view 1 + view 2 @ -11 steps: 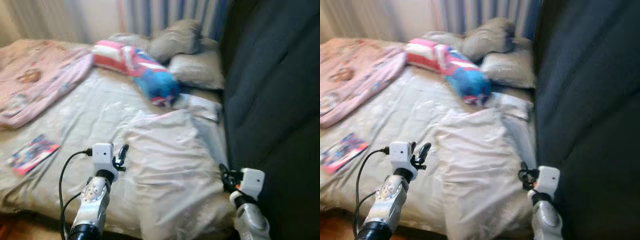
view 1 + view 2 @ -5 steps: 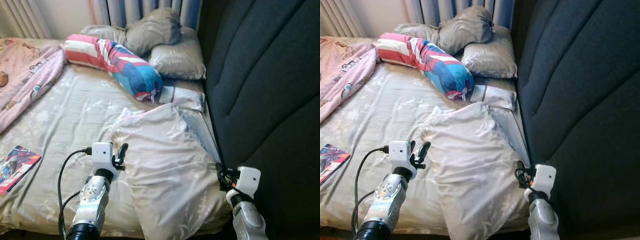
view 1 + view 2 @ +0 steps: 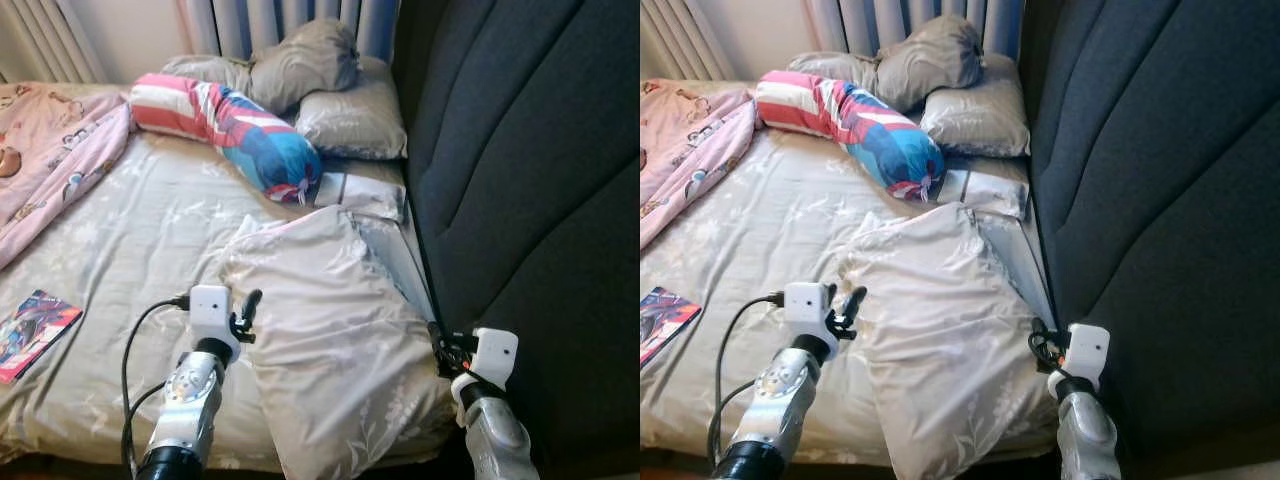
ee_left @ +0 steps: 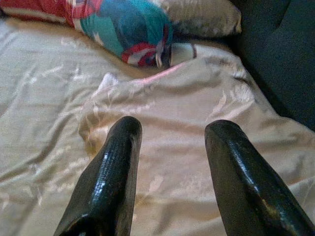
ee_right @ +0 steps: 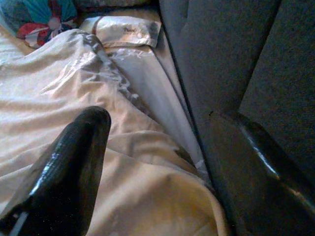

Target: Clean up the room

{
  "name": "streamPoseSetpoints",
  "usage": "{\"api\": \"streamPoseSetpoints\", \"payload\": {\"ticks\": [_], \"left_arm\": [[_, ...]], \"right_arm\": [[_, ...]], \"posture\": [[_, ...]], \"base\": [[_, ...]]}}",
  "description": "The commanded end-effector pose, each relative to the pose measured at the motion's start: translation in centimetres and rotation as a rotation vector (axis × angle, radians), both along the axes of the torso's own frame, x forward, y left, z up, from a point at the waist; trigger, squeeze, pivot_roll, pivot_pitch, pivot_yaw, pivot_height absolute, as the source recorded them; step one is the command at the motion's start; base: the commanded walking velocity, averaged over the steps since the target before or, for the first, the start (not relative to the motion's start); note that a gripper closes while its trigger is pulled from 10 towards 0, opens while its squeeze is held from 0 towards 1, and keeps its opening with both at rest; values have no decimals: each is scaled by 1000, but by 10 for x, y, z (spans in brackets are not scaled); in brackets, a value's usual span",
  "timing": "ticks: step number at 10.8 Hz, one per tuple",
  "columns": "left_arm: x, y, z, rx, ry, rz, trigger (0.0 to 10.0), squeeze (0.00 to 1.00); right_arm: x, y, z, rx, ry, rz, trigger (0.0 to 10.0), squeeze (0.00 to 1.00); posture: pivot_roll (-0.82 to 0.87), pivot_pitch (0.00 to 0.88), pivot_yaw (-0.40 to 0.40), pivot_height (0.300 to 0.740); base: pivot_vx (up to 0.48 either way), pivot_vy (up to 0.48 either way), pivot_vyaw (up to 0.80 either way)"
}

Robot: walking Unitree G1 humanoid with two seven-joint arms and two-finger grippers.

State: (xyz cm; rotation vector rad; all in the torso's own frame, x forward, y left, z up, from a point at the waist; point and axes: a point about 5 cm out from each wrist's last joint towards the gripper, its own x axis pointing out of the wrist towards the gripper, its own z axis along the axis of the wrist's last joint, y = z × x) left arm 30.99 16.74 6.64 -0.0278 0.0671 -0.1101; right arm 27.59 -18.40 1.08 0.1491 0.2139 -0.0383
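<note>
**Both grippers poised at the big pillow, headboard tight on the right**

While you look down at the bed (image 3: 130, 250), note that the large beige pillow (image 3: 330, 340) lies slanted across its near right part, one corner hanging toward the bed's near edge. Your left gripper (image 4: 170, 140) hovers over that pillow's left edge with its two black fingers (image 4: 110, 172) spread apart and nothing between them. Your right gripper (image 5: 157, 147) sits at the pillow's right edge, fingers also apart and empty (one finger lies right against the dark padded headboard (image 3: 520, 180), the other over the pillow cloth).

The headboard runs along the whole right side and leaves only a narrow gap beside the mattress, so your right arm has little room there. Just beyond the big pillow's far corner lies a small white folded case (image 3: 365, 190), and touching that is the striped red, white and blue bolster (image 3: 230, 125), which stretches diagonally toward the far left. Behind it, two grey-beige pillows (image 3: 330, 90) are piled near the curtain (image 3: 290, 20). A pink printed blanket (image 3: 50, 150) is bunched at the far left of the bed. Well apart from the pillows, a colourful magazine (image 3: 30, 330) lies flat near the left near edge.
</note>
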Motion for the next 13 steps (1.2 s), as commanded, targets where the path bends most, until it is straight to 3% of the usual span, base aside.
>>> {"api": "streamPoseSetpoints", "payload": {"ticks": [1,3,7,10,11,13], "left_arm": [[4,-4,-2,12,20,-12,10000,0],[10,-7,4,-4,-7,-2,10000,0],[8,-5,4,-13,-21,12,10000,0],[9,-5,7,-10,-33,12,10000,0],[8,-7,8,-16,-36,5,10000,0],[7,-7,6,-13,-28,1,10000,0]], "right_arm": [[3,1,0,-1,15,26,10000,0],[12,3,10,-7,-25,46,10000,0],[6,11,1,-39,18,87,10000,0],[10,10,4,-39,12,85,10000,0],[11,10,1,-58,56,85,10000,0],[11,8,3,-38,18,62,10000,0]], "posture": [[61,131,-29,740],[49,137,-28,740],[59,148,-36,716],[61,154,-38,716],[63,156,-35,716],[61,161,-32,691]], "base": [[0,0,0],[0,0,0],[0,0,0],[0,0,0],[0,0,0],[0,0,0]]}}
